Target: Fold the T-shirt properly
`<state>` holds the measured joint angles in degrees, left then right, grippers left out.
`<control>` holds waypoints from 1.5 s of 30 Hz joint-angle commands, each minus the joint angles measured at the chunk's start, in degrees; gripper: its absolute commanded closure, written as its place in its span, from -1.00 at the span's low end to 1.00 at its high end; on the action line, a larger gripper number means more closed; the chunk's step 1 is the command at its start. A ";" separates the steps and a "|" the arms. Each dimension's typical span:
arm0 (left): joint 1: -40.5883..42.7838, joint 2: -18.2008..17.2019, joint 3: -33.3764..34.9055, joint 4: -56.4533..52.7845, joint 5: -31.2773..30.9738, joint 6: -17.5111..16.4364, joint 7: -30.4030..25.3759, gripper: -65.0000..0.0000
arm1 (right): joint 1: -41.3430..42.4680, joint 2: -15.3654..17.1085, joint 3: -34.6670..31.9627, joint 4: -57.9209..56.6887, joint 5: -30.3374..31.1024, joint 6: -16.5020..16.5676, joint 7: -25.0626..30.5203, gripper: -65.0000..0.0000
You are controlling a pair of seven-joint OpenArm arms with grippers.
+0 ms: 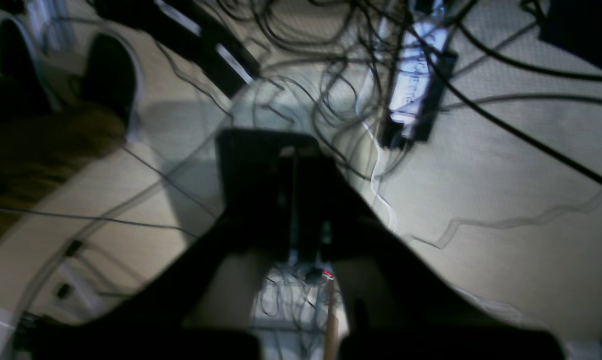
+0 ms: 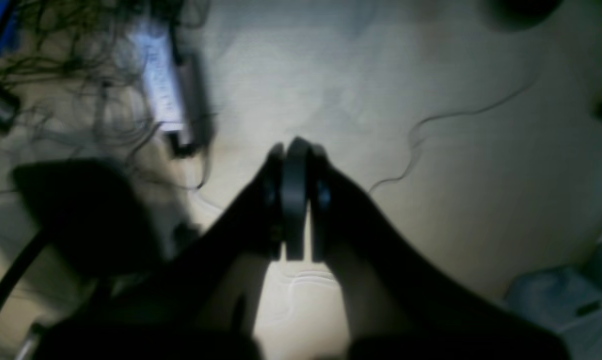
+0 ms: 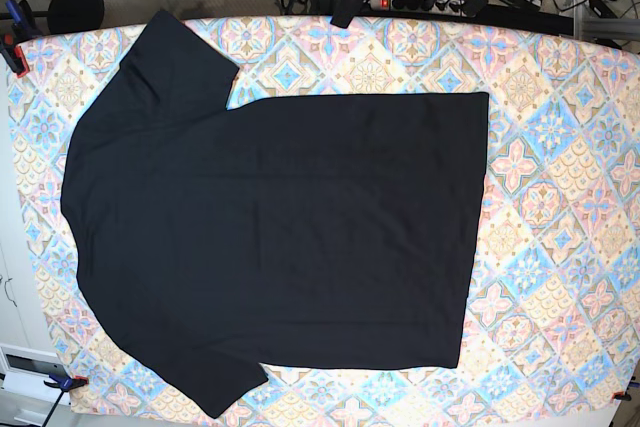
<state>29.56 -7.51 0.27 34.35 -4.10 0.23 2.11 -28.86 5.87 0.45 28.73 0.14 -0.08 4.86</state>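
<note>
The T-shirt lies flat on the patterned table, long axis left-right in the base view, sleeves at that view's left. Both the left gripper and right gripper are closed and empty, off the table, so neither is clearly nearer.

The black T-shirt lies spread flat and unfolded on the patterned tabletop, sleeves at the left, seemingly smooth, hem toward the right.
</note>
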 commanded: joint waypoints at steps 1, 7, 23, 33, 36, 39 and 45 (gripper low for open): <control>2.39 -0.54 0.03 2.44 -0.08 0.08 -0.57 0.97 | -3.18 -0.02 0.04 1.82 0.25 0.47 0.02 1.00; 13.03 -3.61 0.03 21.87 -0.25 0.08 -0.57 0.97 | -11.89 2.26 1.09 15.53 0.52 0.47 0.28 1.00; 32.90 -10.29 -0.41 73.65 -2.28 0.08 8.66 0.97 | -31.58 5.43 10.76 56.68 9.57 0.47 -0.07 1.00; 23.76 -12.05 -5.94 82.44 -20.21 0.08 24.40 0.96 | -32.19 5.43 13.66 72.24 9.66 0.47 -10.62 1.00; 18.57 -12.14 -7.88 82.36 -25.40 0.08 30.20 0.92 | -32.10 5.43 13.66 75.14 9.66 0.47 -13.79 1.00; 14.17 -11.88 -10.78 82.27 -29.88 0.08 36.18 0.73 | -31.93 5.43 13.66 76.10 9.66 0.47 -16.16 1.00; 7.58 -11.79 -15.09 79.63 -38.93 0.08 44.00 0.25 | -27.62 5.43 13.57 76.81 9.66 0.47 -18.09 1.00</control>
<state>37.08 -18.85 -14.26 113.27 -43.05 0.21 47.00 -55.29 10.81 13.61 104.77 9.54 0.93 -13.80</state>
